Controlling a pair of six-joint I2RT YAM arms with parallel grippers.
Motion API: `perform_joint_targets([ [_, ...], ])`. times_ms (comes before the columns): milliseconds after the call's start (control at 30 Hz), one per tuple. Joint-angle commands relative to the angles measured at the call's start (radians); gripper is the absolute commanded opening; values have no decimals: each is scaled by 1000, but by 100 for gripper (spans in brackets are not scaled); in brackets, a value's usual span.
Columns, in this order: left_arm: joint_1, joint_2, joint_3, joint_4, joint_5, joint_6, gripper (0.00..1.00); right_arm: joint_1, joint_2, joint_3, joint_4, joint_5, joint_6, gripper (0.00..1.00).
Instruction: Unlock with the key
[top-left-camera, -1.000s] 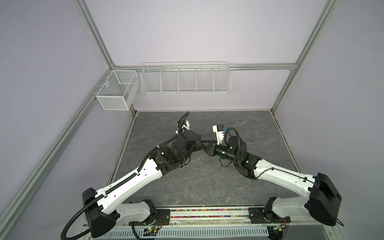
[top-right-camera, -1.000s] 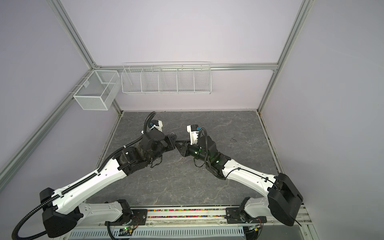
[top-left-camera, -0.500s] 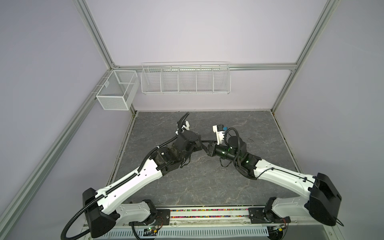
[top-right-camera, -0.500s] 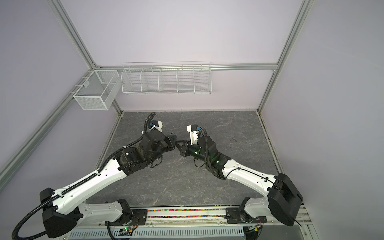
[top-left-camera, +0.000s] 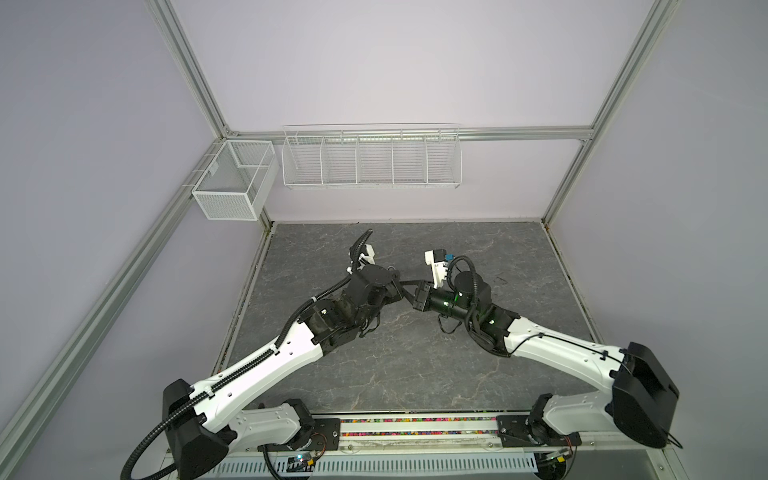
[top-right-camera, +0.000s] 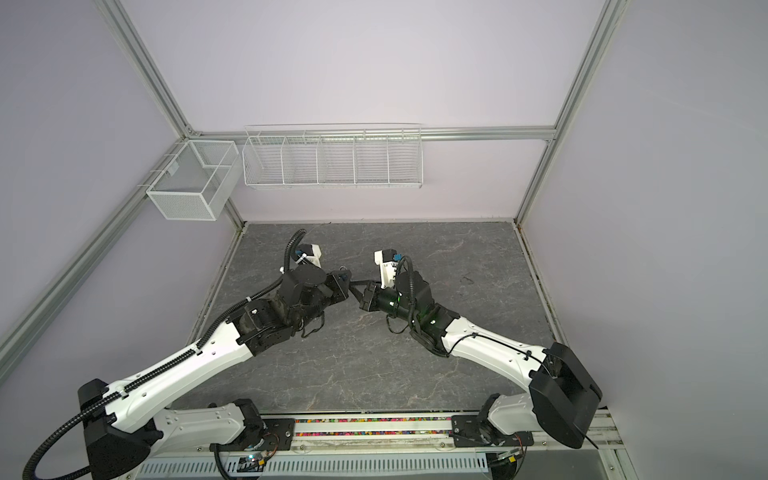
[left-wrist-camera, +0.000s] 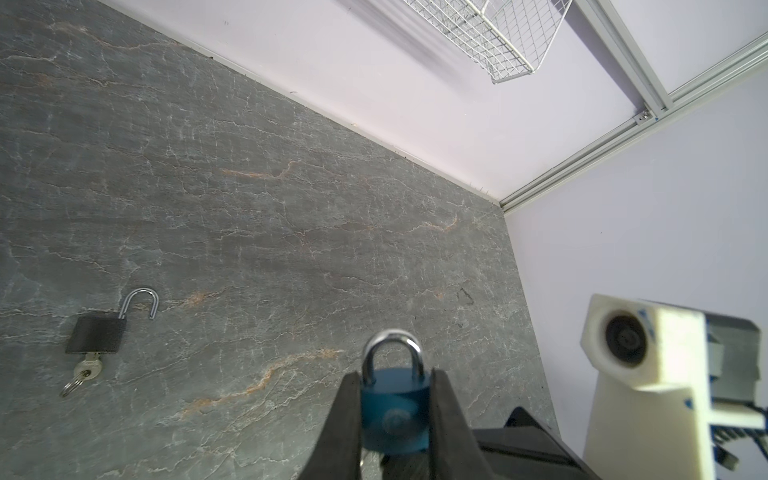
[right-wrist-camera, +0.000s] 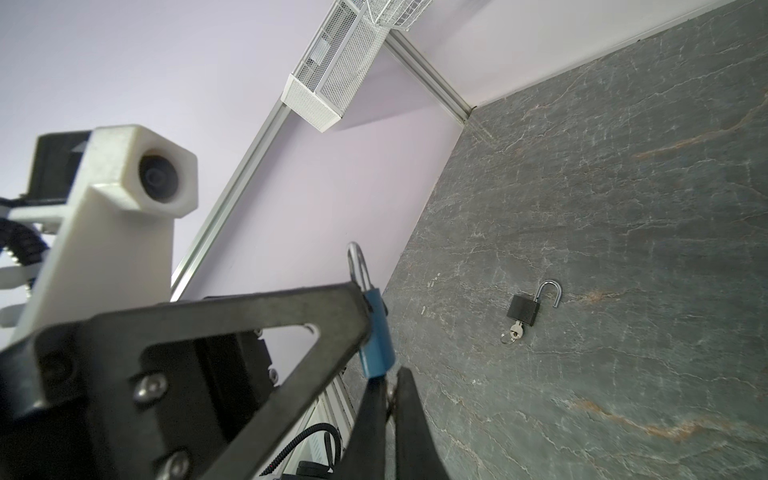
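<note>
In the left wrist view my left gripper (left-wrist-camera: 395, 376) is shut on a blue padlock (left-wrist-camera: 395, 411), one finger on each side of its body; the silver shackle (left-wrist-camera: 392, 353) is closed. In the right wrist view the blue padlock (right-wrist-camera: 376, 332) shows edge-on, and just under it my right gripper (right-wrist-camera: 390, 380) is shut on a small silver key (right-wrist-camera: 390, 394) at the lock's bottom. Only a sliver of the key shows between the fingers. In both top views the two grippers meet tip to tip over the floor's middle, the left gripper (top-left-camera: 397, 286) against the right gripper (top-left-camera: 409, 286).
A black padlock (left-wrist-camera: 97, 338) lies on the grey stone floor (left-wrist-camera: 291, 208) with its shackle open and a key with a ring in it; the same black padlock (right-wrist-camera: 524, 309) shows in the right wrist view. White wire baskets (top-left-camera: 370, 156) hang on the back wall.
My right gripper's jaws have closed on the key under the blue padlock. Both arms have stayed almost where they were.
</note>
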Motion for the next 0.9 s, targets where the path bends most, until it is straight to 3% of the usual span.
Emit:
perform_joint_targets([
  [0, 8, -20, -43, 38, 108, -48, 0, -9, 3, -3, 185, -55, 62, 6],
  [333, 52, -102, -122, 151, 198, -72, 0, -43, 27, -32, 374, -117, 158, 6],
  [733, 67, -97, -115, 169, 227, -71, 0, -61, 33, -44, 443, -127, 276, 6],
  [867, 69, -90, -104, 170, 226, -66, 0, -55, 26, -35, 420, -127, 251, 6],
])
